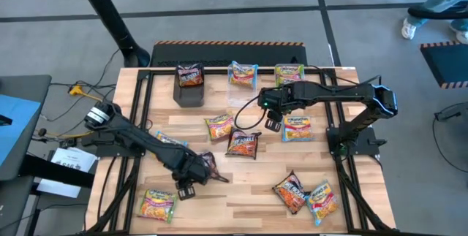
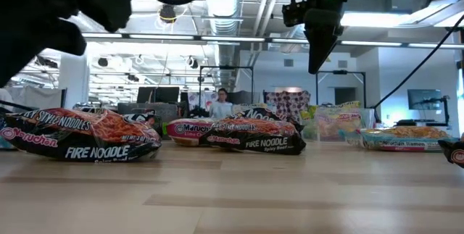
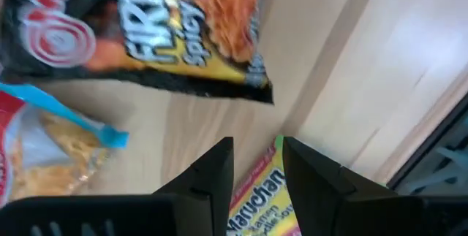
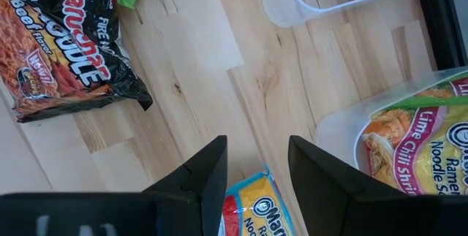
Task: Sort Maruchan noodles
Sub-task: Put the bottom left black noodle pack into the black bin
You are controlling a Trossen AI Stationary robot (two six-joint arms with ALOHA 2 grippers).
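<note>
**Noodle packets scattered, both hands empty**

While Maruchan noodles (image 1: 243, 142) lie strewn across the surface (image 1: 241, 199), the left hand (image 1: 186, 189) hovers open at lower left beside a green-edged packet (image 1: 157, 204), likely its target. Right hand (image 1: 271, 122), open, hangs mid-frame above a blue-edged packet (image 1: 297, 128).

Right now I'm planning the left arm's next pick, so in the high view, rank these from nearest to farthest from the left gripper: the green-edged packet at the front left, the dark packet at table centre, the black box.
From the left gripper:
1. Green-edged packet, just beside it at the front-left corner.
2. Dark packet, mid-table, toward the right arm.
3. Black box, at the far edge.
</note>
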